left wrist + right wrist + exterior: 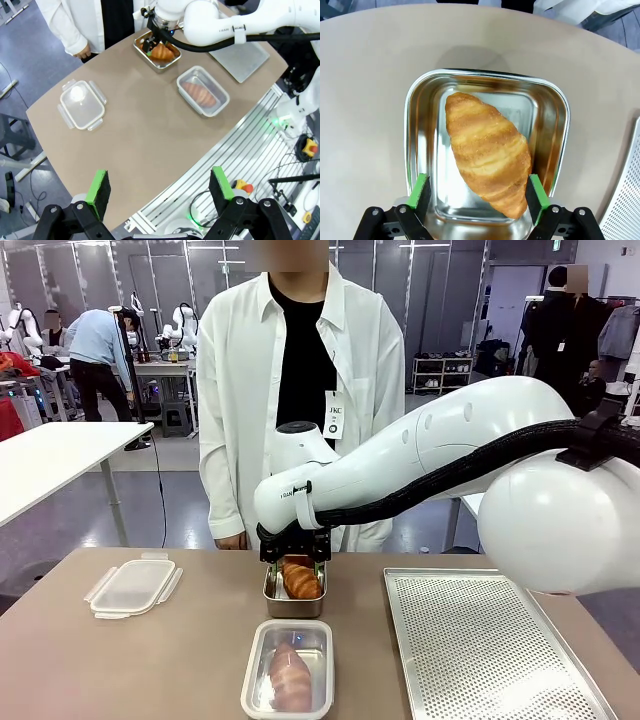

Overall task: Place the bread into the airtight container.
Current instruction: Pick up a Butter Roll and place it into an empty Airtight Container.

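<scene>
Tabletop [120, 660] of tan laminate fronts a workshop, with left end effector [159, 192] and right end effector [478, 196] both spread.

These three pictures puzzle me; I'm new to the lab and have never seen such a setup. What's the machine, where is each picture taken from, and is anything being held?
Two white robot arms share a brown table with a person. The front picture looks across the table. The other two come from cameras on each arm's wrist. The right gripper hangs open over a croissant in a steel tray, gripping nothing. The left gripper hovers open, high above the table. A clear container holds another croissant; its lid and a perforated baking tray lie nearby.
</scene>
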